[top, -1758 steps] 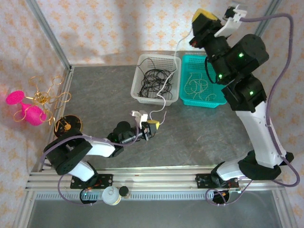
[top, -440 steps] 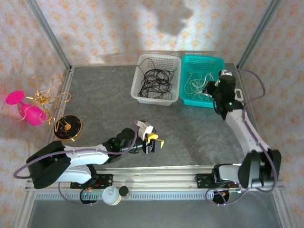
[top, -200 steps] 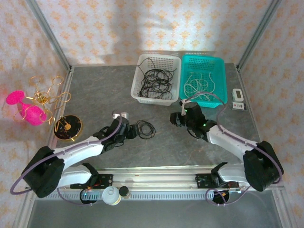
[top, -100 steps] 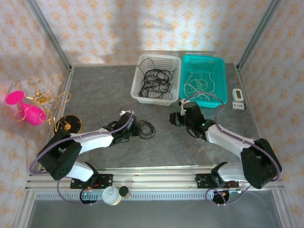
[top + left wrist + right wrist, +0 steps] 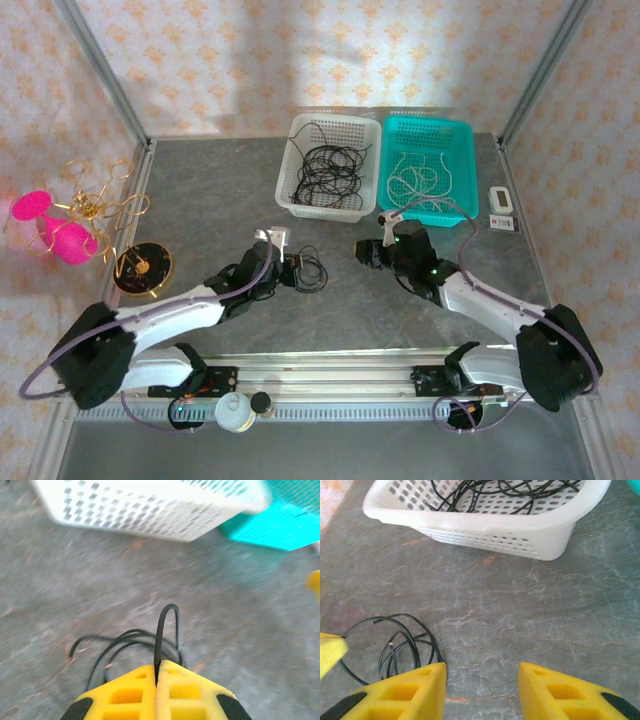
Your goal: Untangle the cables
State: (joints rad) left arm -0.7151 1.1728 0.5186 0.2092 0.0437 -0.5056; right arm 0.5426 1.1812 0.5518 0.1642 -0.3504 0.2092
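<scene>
A black cable (image 5: 310, 272) is lying in a small loose coil on the grey table (image 5: 200, 190). One loop of it is rising into the left gripper (image 5: 288, 268), whose jaws are pressing together on that strand. In the left wrist view the black cable (image 5: 161, 630) is arching up out of the seam between the two yellow pads of the left gripper (image 5: 156, 674), which are meeting with no gap, while the rest of the coil is spreading on the table just ahead of the jaws and a little to their left. The right gripper (image 5: 366, 252) is facing the coil from the other side, near it but not touching it. In the right wrist view its jaws are standing apart with nothing between them, and the black cable (image 5: 402, 642) is lying ahead of the right gripper (image 5: 482, 672) and to the left of its left finger. A yellow fingertip of the left gripper is showing at the left edge there. Beyond both pairs of jaws a white basket (image 5: 292, 205) is sitting on the table with more black cables (image 5: 325, 170) heaped inside it. Right beside it a teal basket (image 5: 425, 118) is holding white cables (image 5: 420, 180). Well off to the left of the left jaws, a gold wire ornament (image 5: 95, 205) is standing at the table's edge.
</scene>
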